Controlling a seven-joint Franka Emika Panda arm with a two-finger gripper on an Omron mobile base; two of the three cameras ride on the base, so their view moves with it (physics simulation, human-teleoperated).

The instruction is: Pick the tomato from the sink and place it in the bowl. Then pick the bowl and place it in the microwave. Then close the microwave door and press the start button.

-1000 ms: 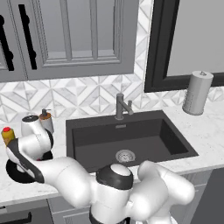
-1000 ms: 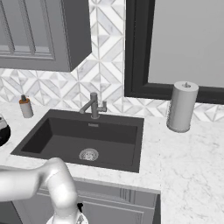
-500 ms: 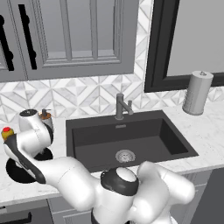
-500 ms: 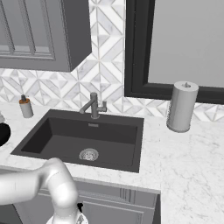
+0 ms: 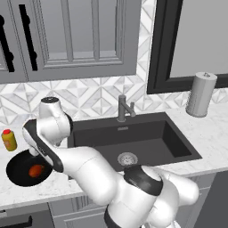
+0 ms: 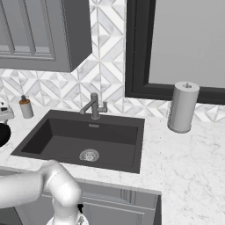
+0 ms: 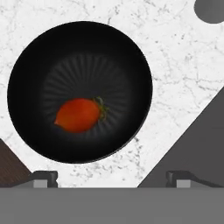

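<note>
A red-orange tomato (image 7: 78,115) lies in the glossy black bowl (image 7: 39,57); end effector (image 7: 111,177) spread, empty.

The bowl (image 7: 78,52) is black with a soft sheen, fine ribs radiating across its inner floor. The tomato (image 7: 78,115) in it has smooth, slightly glossy red-orange skin. The counter (image 7: 175,74) is white marble with grey veining — polished-looking. The sink (image 5: 147,138) is matt dark grey, its drain (image 5: 127,158) and faucet (image 5: 123,107) brushed metal. The wall tiles (image 6: 105,66) show a faceted white-and-grey relief. The paper roll (image 6: 182,107) looks matt and pale grey.
</note>
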